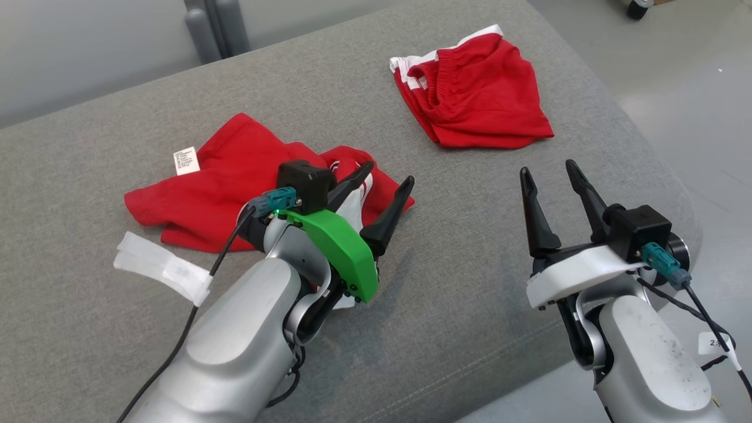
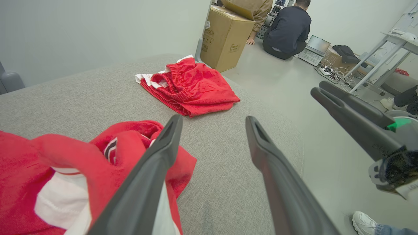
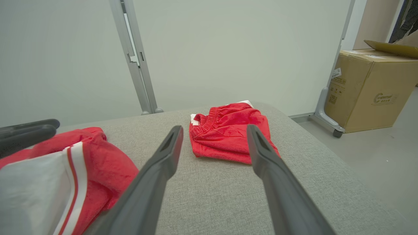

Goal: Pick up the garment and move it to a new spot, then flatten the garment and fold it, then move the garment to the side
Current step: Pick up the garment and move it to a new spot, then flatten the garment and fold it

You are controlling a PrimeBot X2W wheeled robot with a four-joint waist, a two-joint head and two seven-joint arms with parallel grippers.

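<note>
A crumpled red garment with white trim and a white label lies on the grey cushion, left of centre. My left gripper stands open at the garment's right edge. Its left finger crosses the red cloth, and between the fingers there is red cloth as well as grey fabric. My right gripper is open over bare cushion to the right, holding nothing. In the right wrist view the garment lies left of the right gripper. A second red garment, folded with its elastic waistband showing, rests at the far right.
The cushion's rounded edge drops to the floor just right of my right arm. A cardboard box and a seated person are on the floor beyond the cushion. A shoe shows close by. White tape wraps my left arm's cable.
</note>
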